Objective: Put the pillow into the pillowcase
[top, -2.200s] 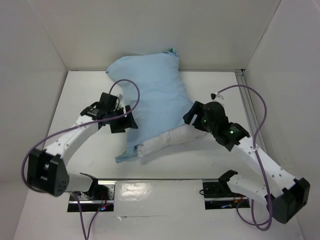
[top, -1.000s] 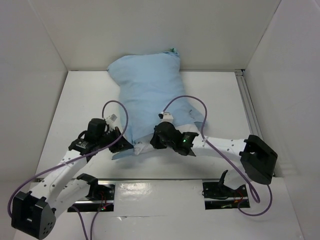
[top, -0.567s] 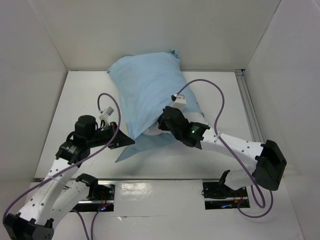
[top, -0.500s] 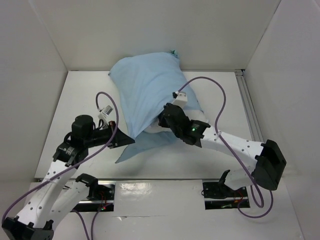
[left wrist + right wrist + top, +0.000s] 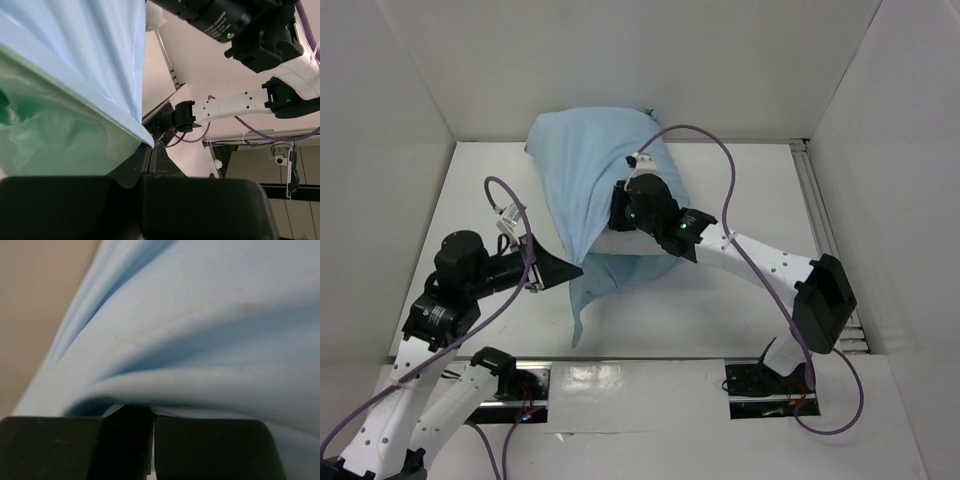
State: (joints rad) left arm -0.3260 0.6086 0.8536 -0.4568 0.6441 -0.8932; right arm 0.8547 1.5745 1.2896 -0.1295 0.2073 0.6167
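Note:
The light blue pillowcase (image 5: 582, 170) lies bulging at the back middle of the table, its loose open end trailing toward me. A strip of the white pillow (image 5: 638, 244) shows at that opening; the rest is inside the case. My left gripper (image 5: 572, 268) is shut on the pillowcase's edge and holds it taut. In the left wrist view the blue face (image 5: 85, 45) and the sea-green inside (image 5: 45, 130) run down to my left gripper (image 5: 151, 149). My right gripper (image 5: 618, 206) is shut and pressed against the case above the pillow's end. Blue cloth (image 5: 210, 320) fills the right wrist view over my right gripper (image 5: 152, 414).
White walls box the table in at the back and on both sides. A metal rail (image 5: 812, 205) runs along the right edge. The arms' mounting bar (image 5: 640, 366) crosses the near edge. Purple cables (image 5: 720, 165) loop above both arms.
The right arm has pushed toward the back wall, driving the pillow deeper into the case, so less white shows. The left gripper has lifted the case's edge.

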